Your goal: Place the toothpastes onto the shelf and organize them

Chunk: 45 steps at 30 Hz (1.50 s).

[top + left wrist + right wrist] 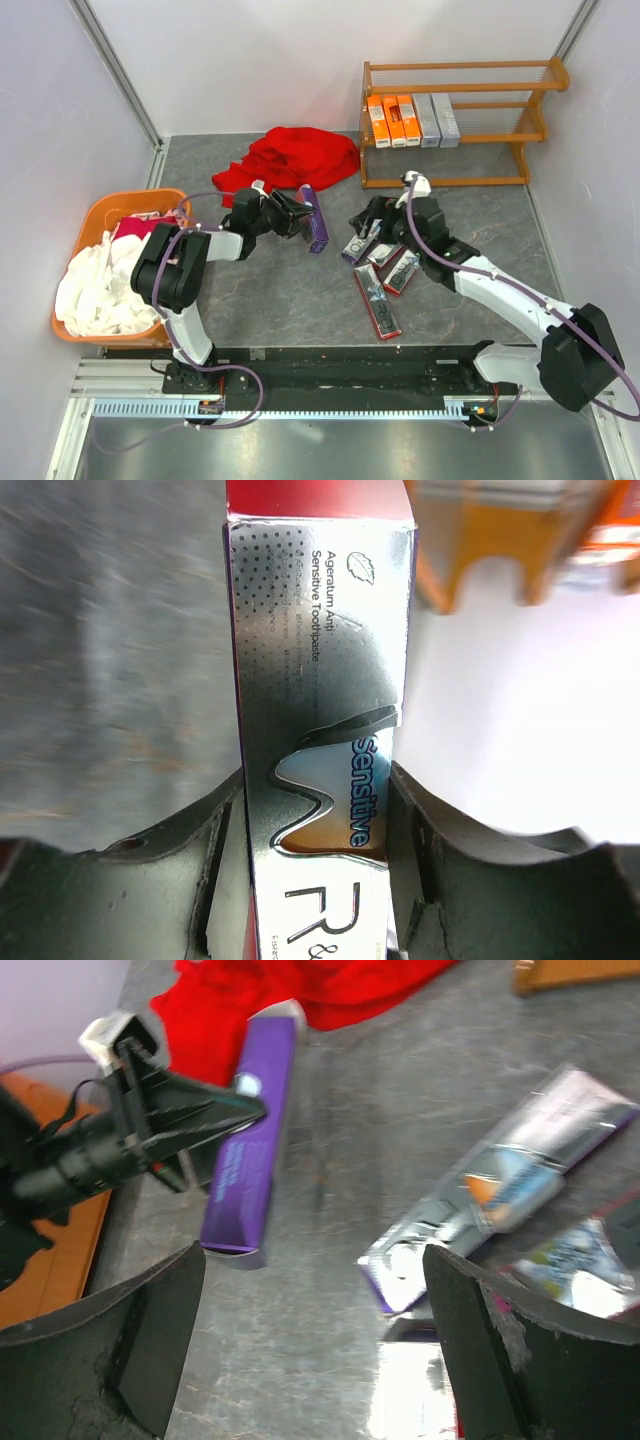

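Clearly, left tool [314, 815] grips toothpaste box [320, 650] reading "Sensitive Toothpaste".

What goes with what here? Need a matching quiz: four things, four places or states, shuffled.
Things
1. purple toothpaste box
2. orange toothpaste boxes
3. red cloth
4. right gripper

Places or states
A. open, by the loose toothpaste boxes on the table
B. lying left of the shelf
C. clamped in the left gripper
D. standing side by side on the shelf

Pairs: 1-C, 2-D, 3-B, 4-A
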Available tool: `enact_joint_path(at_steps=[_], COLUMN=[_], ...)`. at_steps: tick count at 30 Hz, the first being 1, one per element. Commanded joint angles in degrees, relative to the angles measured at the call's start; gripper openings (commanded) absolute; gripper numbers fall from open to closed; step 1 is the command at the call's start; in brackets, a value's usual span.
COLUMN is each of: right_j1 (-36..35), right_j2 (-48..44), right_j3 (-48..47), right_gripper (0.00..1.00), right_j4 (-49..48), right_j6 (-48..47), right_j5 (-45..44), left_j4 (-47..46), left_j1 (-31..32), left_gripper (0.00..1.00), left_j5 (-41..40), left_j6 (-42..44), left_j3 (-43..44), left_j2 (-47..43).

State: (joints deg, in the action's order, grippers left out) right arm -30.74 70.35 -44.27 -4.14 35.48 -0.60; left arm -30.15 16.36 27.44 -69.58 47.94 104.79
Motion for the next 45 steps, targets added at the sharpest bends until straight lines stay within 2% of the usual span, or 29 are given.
enact_joint_path(at_steps=[1,4,7,15,17,19,27,29,30,33,35,36,39,45], right_j1=[-9.8,-16.0,-20.5,-25.6,-25.7,-25.8,-25.7,-25.7,-25.7,-25.7,-25.8,-25.7,-25.6,-25.4], right_j2=[0.8,2.4,5.4,12.3,13.4,14.8,18.2,18.9,18.9,18.5,18.1,17.7,17.1,16.5], right_j3=[-4.5,-5.6,-7.0,-12.2,-12.7,-13.5,-14.6,-14.7,-14.5,-14.1,-14.0,-13.8,-13.6,-13.8], right_gripper=[0.98,0.98,0.98,0.95,0.91,0.81,0.61,0.53,0.46,0.39,0.37,0.35,0.34,0.33], right_j4=[-1.0,-2.6,-4.0,-5.3,-6.2,-6.9,-8.4,-8.5,-8.5,-8.8,-8.8,-8.8,-8.8,-8.5], right_j6=[-3.4,-4.4,-4.8,-6.4,-6.7,-7.0,-7.8,-7.9,-7.9,-7.9,-8.2,-8.3,-8.3,-7.6], right_j5=[-12.5,-17.0,-19.7,-24.4,-25.2,-27.1,-31.4,-31.9,-31.9,-32.1,-32.4,-32.4,-32.4,-31.6], left_j4=[-21.8,-27.0,-28.4,-32.2,-33.1,-33.8,-37.7,-38.1,-38.4,-38.8,-39.0,-38.6,-37.2,-35.2], left_j1=[-0.1,0.0,0.0,0.3,0.3,0.3,0.4,0.3,0.4,0.4,0.4,0.4,0.4,0.4], left_gripper=[0.48,0.47,0.47,0.47,0.47,0.47,0.47,0.48,0.49,0.55,0.65,0.79,0.91,0.94], left_j5=[1.6,1.5,2.2,3.1,3.2,3.4,3.9,4.0,4.1,4.2,4.3,4.4,4.7,5.3], left_j6=[-17.4,-21.8,-23.2,-25.5,-25.9,-26.5,-28.6,-28.9,-28.9,-28.7,-28.1,-27.8,-26.4,-24.0], left_j3=[-3.9,-5.5,-5.5,-6.3,-6.5,-6.6,-7.5,-7.6,-7.7,-8.0,-8.2,-8.1,-8.0,-7.8], left_j2=[-2.9,-2.7,-2.6,-2.0,-2.0,-1.7,-1.3,-1.4,-1.4,-1.8,-2.0,-2.3,-3.0,-4.2])
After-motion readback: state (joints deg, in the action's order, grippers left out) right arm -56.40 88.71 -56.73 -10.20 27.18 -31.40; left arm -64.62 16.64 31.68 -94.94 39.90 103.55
